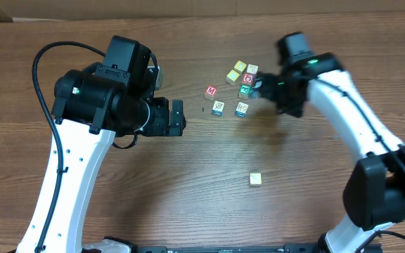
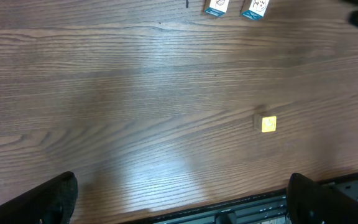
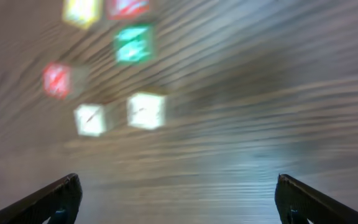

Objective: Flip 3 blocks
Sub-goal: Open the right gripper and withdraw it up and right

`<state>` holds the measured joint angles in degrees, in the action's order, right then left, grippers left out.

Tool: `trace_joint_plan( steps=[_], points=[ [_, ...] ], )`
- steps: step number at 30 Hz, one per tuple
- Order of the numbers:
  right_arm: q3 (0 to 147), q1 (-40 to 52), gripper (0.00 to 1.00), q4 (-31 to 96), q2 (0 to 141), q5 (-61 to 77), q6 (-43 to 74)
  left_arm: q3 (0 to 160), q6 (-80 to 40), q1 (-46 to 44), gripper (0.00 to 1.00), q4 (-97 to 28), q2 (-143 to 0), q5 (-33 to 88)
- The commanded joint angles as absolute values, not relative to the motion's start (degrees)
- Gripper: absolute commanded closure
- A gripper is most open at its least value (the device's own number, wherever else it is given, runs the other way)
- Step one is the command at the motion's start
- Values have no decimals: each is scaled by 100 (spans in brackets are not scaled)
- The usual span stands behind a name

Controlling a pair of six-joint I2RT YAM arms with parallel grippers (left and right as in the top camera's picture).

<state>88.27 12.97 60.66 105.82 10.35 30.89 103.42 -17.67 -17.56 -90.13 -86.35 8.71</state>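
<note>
Small wooden alphabet cubes (image 1: 218,107), red, blue and green prints, clustered on the brown wooden table (image 1: 188,197) beside the black right gripper (image 1: 259,87), fingers spread wide, empty. Black left gripper (image 1: 178,117) likewise wide apart, on their other side

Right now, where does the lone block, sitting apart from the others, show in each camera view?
Overhead: lone block, lower middle.
Left wrist: right of centre.
Right wrist: not in it.
Shared landmark: the pair of white blocks, at the top edge in the left wrist, left of centre in the right wrist.
</note>
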Motion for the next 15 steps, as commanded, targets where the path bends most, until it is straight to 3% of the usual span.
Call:
trace_joint_plan(
  steps=[1,15],
  points=[
    [8781,762,0,6108,10453,1103,3153,10322,-1802,-1780,0,-8995,-8674,840],
    [8781,213,0,6047,10453,1103,3153,10322,-1804,-1780,0,-8995,-8674,840]
  ],
)
